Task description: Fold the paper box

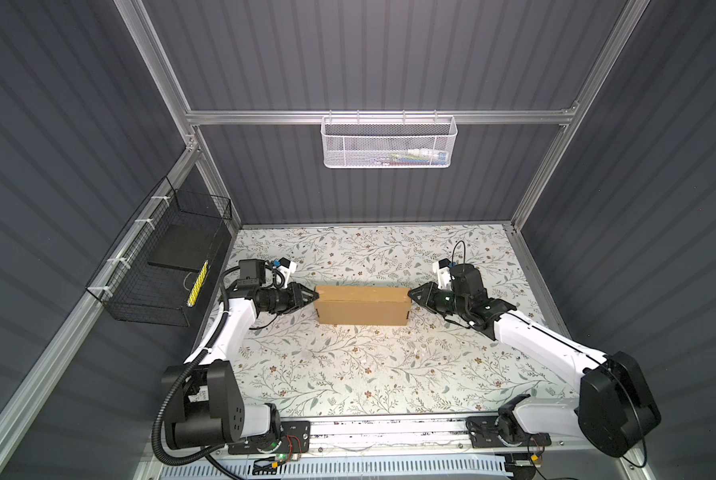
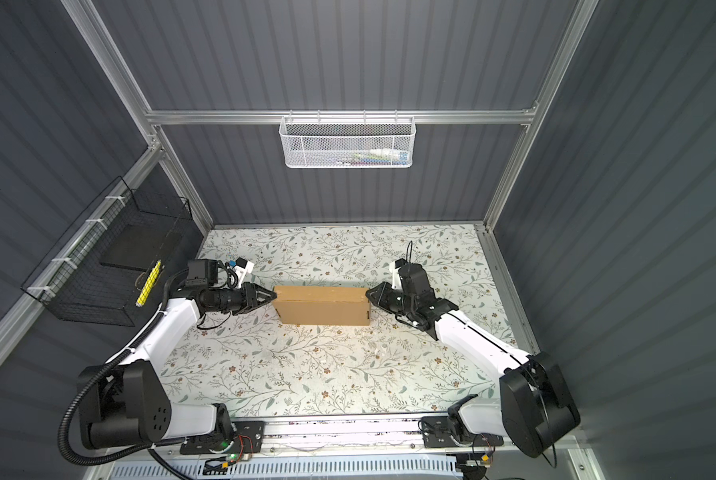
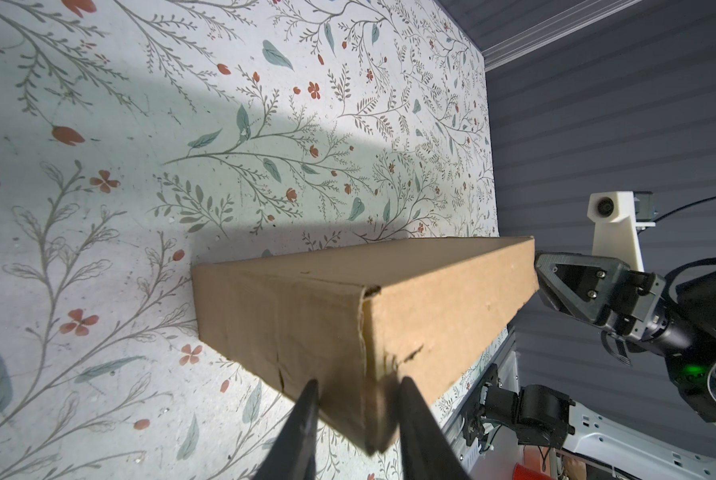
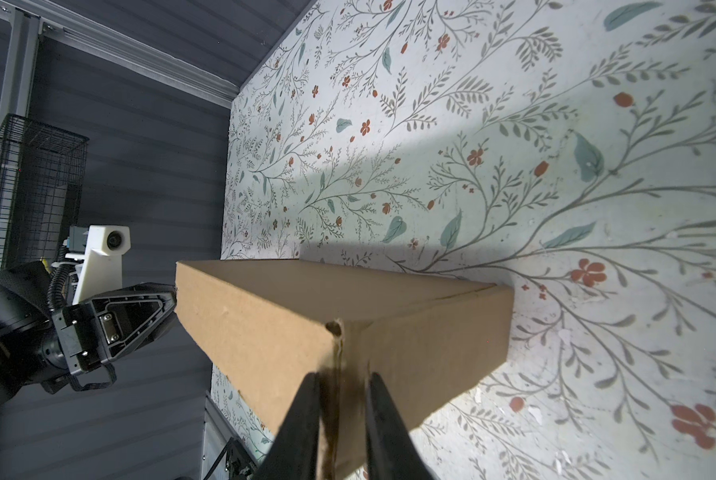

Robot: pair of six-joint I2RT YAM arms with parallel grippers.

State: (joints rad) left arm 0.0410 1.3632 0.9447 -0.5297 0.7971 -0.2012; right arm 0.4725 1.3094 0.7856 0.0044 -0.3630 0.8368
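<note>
Where the paper box (image 1: 362, 307) lies: middle of the surface (image 1: 348, 374), folded shut, between the two arms.
Long axis: crosswise, one short end facing each arm.
Left tool (image 1: 315, 296): at the left end, jaws astride that corner; whether they pinch it I cannot tell.
Right tool (image 1: 409, 293): at the right end, jaws clamped on the cardboard edge.
Nearer arm: neither; both touch.
Coming move, I'd judge: opening the right jaws to let go of the right end.
</note>
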